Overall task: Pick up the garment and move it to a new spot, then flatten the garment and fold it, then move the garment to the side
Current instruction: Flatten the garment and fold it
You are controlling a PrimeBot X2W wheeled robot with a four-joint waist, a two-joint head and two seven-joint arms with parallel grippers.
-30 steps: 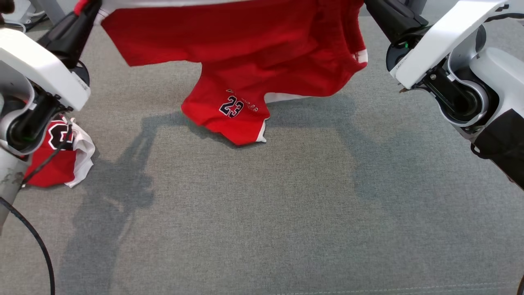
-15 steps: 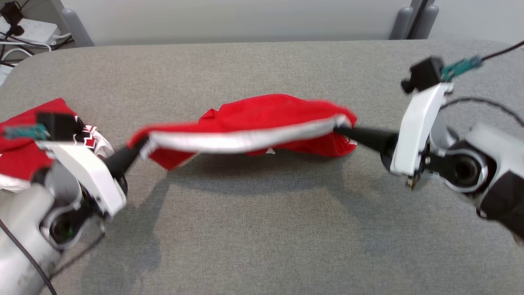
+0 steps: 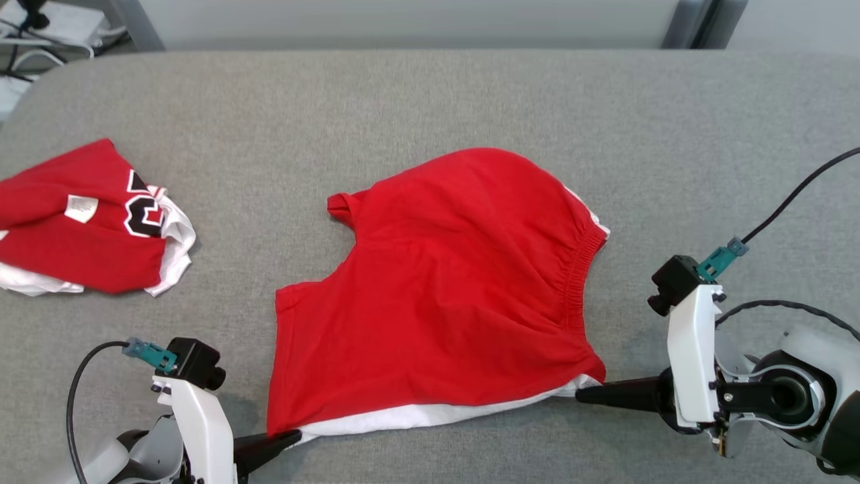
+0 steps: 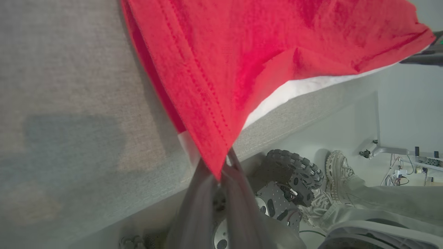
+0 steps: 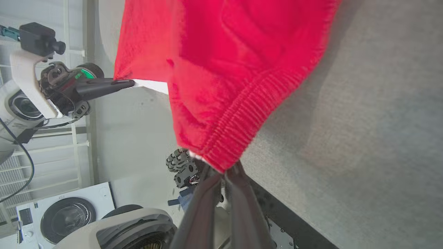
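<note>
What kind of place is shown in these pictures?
Probably a robotics lab for laundry practice: a grey padded table bearing a red garment, a washing machine, and a power strip on the floor.

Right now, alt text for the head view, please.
A red garment lies spread on a grey table, white showing along its near edge. The left jaws and right jaws are shut on its two near corners. A second red garment sits crumpled at the left.
</note>
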